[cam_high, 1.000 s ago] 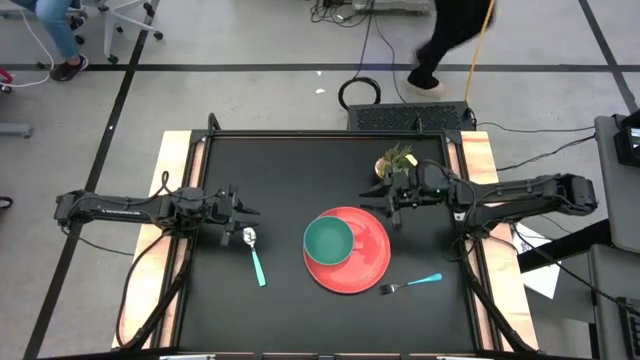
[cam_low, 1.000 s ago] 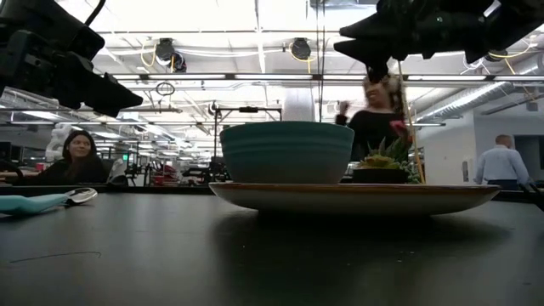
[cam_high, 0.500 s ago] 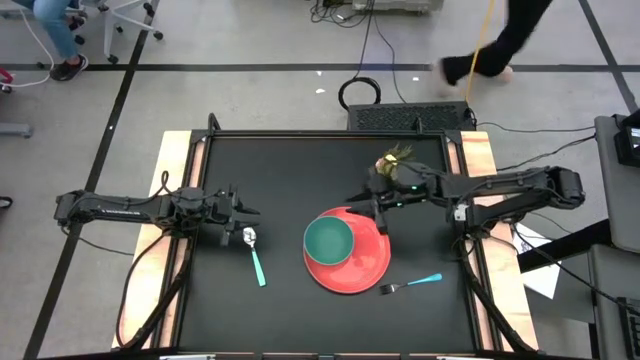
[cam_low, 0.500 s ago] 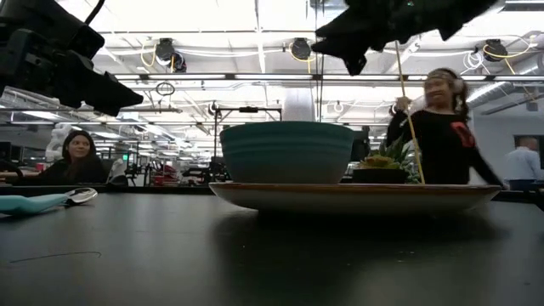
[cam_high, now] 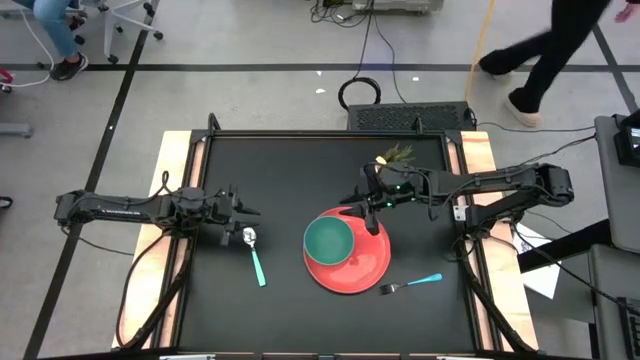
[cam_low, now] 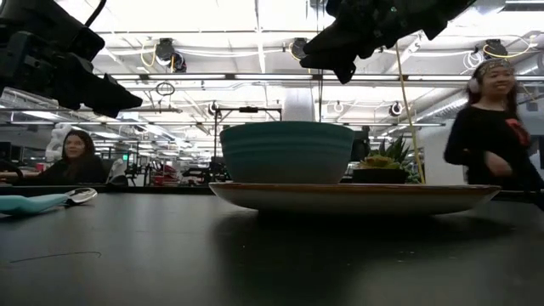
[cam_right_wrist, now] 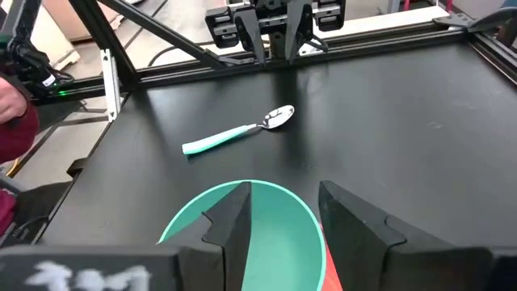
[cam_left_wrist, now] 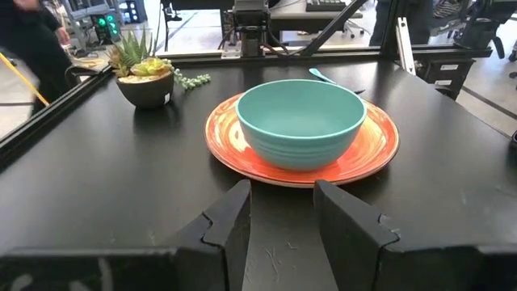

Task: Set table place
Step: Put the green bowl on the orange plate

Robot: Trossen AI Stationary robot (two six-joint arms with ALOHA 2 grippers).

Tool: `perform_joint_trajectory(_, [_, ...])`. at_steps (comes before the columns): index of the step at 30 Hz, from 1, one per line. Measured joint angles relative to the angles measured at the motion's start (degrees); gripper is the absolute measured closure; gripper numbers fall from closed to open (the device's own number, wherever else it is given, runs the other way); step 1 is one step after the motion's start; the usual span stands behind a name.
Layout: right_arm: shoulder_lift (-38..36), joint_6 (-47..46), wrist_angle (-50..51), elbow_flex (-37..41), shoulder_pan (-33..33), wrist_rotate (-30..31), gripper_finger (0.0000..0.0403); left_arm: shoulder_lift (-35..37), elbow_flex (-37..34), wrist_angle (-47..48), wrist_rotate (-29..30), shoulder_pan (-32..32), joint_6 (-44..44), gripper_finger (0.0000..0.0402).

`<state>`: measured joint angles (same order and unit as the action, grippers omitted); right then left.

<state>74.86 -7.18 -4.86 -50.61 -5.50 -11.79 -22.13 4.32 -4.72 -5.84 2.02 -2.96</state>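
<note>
Right claw [cam_high: 362, 206]: fingers spread, empty, above round red plate [cam_high: 372, 268] rim, facing small teal bowl [cam_high: 328, 240] seated on it. Advice: descend squarely astride bowl wall. Left claw [cam_high: 238, 212]: spread, idle.

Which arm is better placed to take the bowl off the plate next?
The right, probably. Its open, empty pincer hangs at the plate's far edge, aimed at the teal bowl. The left pincer, also open, waits beside the spoon, farther off.
</note>
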Motion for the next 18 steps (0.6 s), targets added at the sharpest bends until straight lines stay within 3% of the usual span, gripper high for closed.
perform_joint_trajectory(10, [0.0,-2.2,1.9,-1.5,0.0,0.0,0.0266,0.0,0.0,0.1,0.0,0.0,-0.2,0.0259])
perform_joint_trajectory(18, [2.8,-2.7,20.0,-11.8,0.0,1.5,0.0266,0.0,0.0,0.1,0.0,0.0,-0.1,0.0259])
